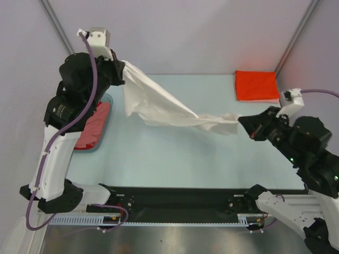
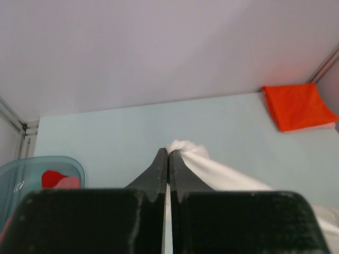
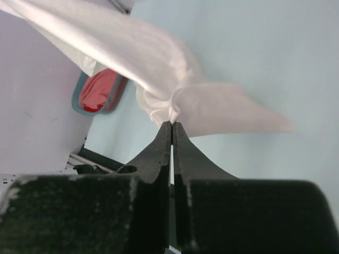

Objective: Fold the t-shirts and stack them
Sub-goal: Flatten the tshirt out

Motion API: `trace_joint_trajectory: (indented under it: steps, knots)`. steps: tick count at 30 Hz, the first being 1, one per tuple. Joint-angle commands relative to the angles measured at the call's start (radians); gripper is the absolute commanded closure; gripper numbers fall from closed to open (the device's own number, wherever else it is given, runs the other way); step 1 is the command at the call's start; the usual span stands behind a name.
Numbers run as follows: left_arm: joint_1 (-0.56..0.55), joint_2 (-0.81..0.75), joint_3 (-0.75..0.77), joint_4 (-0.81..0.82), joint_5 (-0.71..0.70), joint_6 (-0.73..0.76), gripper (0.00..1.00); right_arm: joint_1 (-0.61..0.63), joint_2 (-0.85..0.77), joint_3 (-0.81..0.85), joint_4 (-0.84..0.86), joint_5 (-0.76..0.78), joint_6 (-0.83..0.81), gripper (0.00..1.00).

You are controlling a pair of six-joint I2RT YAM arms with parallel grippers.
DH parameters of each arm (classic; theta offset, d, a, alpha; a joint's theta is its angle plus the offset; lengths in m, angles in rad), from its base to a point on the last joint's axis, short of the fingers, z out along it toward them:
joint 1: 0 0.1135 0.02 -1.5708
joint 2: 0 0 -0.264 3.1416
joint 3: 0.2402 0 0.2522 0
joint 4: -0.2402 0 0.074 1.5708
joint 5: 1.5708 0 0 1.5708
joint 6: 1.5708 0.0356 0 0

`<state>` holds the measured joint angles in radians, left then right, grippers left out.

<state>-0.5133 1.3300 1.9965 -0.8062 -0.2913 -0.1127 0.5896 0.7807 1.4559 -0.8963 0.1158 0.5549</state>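
Observation:
A white t-shirt (image 1: 164,103) hangs stretched in the air between both arms, above the pale table. My left gripper (image 1: 121,67) is shut on its upper left corner, high near the back left; the bunched cloth (image 2: 183,148) pokes out past the fingertips. On the right, lower down, my right gripper (image 1: 241,119) is shut on the other end, where the cloth (image 3: 180,100) gathers at the tips. A folded orange-red t-shirt (image 1: 256,85) lies at the back right corner. Salmon-pink and red t-shirts (image 1: 95,124) lie in the basin at the left.
The blue-grey plastic basin (image 1: 108,98) sits at the table's left edge, beside the left arm. Grey walls with metal posts close the back and sides. A black rail (image 1: 180,203) with the arm bases runs along the near edge.

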Motion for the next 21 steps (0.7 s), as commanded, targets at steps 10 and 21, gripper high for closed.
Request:
trace_joint_trajectory:
  steps: [10,21]
  knots:
    - [0.010,-0.137,0.033,0.104,0.043,0.044,1.00,0.009,-0.135,0.063,-0.069,0.090,-0.009,1.00]
    - [0.010,-0.069,0.146,0.139,0.133,0.067,1.00,0.010,-0.078,0.132,0.031,0.007,-0.064,1.00]
